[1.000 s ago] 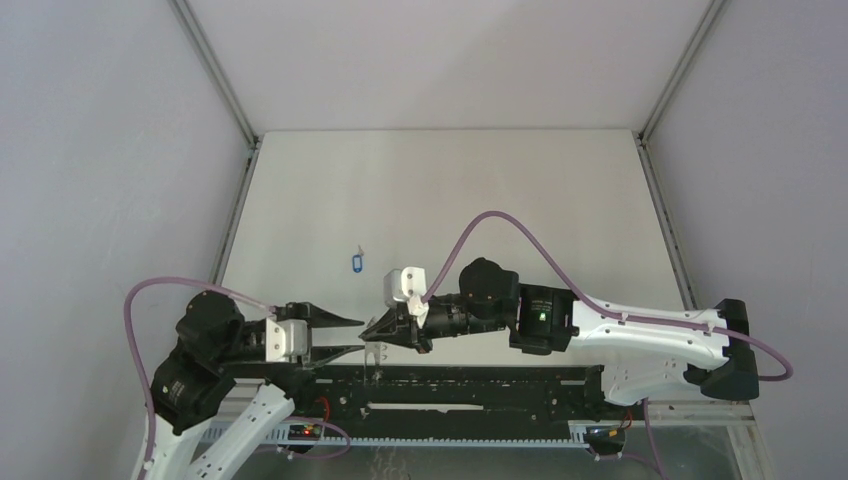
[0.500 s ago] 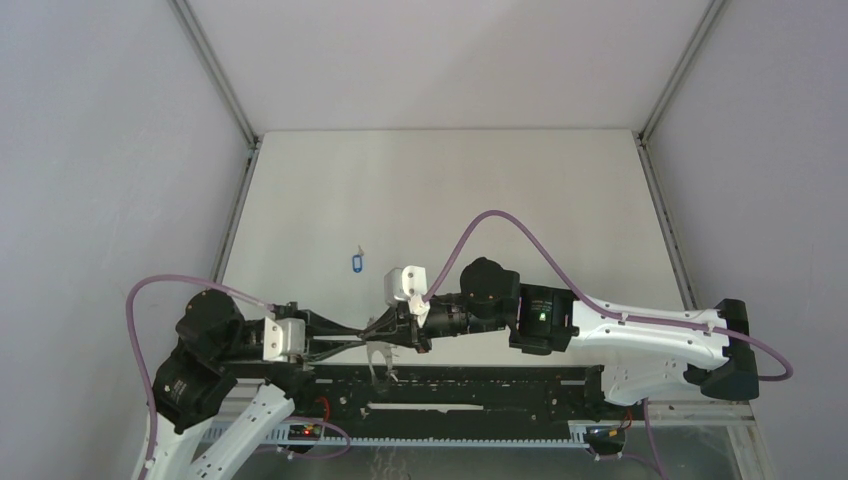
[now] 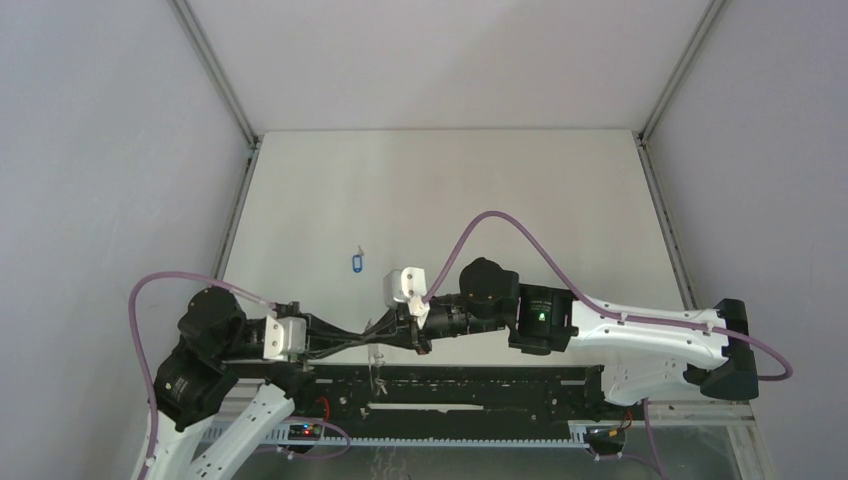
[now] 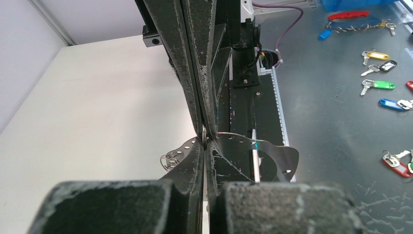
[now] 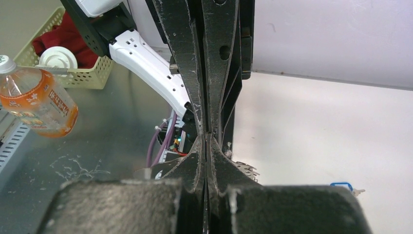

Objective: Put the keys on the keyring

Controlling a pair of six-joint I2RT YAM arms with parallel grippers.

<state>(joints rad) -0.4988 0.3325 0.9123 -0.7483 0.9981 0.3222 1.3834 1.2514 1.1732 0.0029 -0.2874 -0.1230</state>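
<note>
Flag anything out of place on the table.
The blue key lies alone on the table, apart from the keyring, which the left pincer and right pincer both grip at the near edge.

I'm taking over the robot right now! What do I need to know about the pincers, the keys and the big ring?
Left pincer: shut, pinching the keyring at its edge.
Right pincer: shut on the keyring too, tip to tip with the left one, near the table's front edge.
Blue key: lying alone on the table, beyond the pincers, not on the ring.
Black key: lying among other keys on the metal table.
Done: the keyring is off the table, held by both pincers.
Left: thread the blue key on, then add the black one.
</note>
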